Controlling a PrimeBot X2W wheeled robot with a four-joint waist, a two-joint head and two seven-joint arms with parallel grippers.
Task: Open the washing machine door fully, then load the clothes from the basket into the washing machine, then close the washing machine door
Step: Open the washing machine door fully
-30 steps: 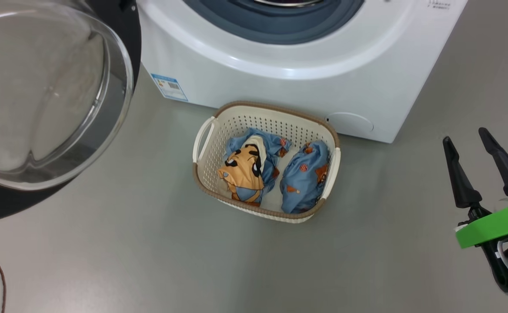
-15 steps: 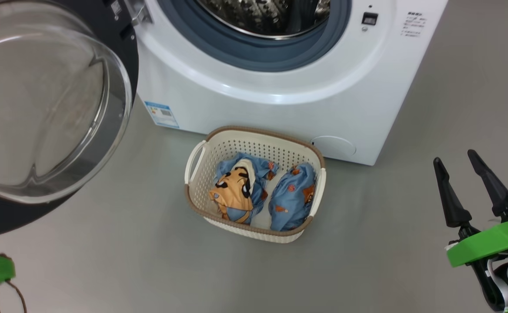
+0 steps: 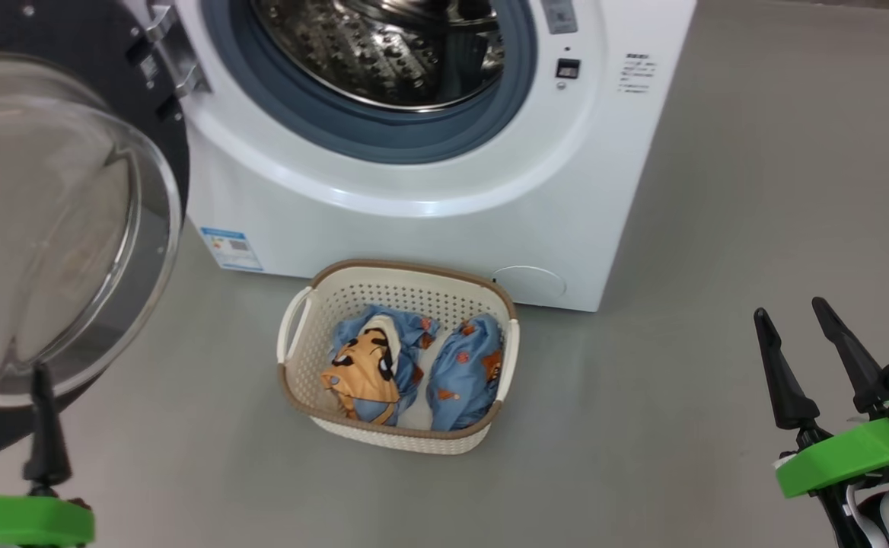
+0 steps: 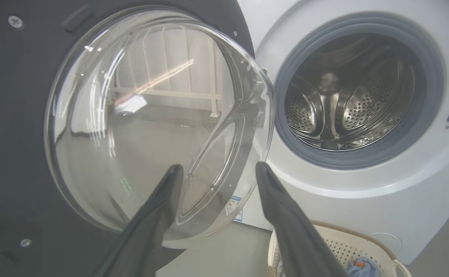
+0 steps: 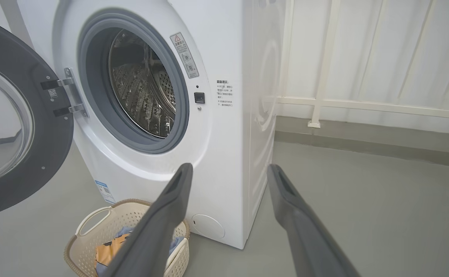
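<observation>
**door's open, left jaws just let go, laundry's up next**

closest in, the left jaws sit at the lower left of the head view. a second ago they were pinched shut. now they're spread wide, fingers (image 4: 159,215) with nothing between them and tips close to the door glass, though i can't tell if they touch it. the right jaws at the lower right are spread wide as well, fingers (image 3: 775,373) empty, over bare floor (image 3: 642,441) well off to the side of the basket. the head camera has tipped up since then too, so the whole picture slid. that's the camera, not the stuff moving.

my read: the left arm has released the door and that step is done, so loading comes next. nothing's been picked up yet.

the washing machine door (image 3: 64,228) hangs off its hinge on the machine's left side. it's swung way back, with the bulging glass facing out toward the robot. looks fully open to me.

a bit further, the basket (image 3: 395,268) sits on the floor just in front of the washing machine (image 3: 414,221). its open top faces up and its long axis runs side to side along the machine's front, slightly skewed. the clothes (image 3: 372,369) are inside as two bundles side by side, each lying lengthwise from machine toward robot. behind it all the drum (image 3: 383,53) gapes open, no fabric visible in it.
</observation>
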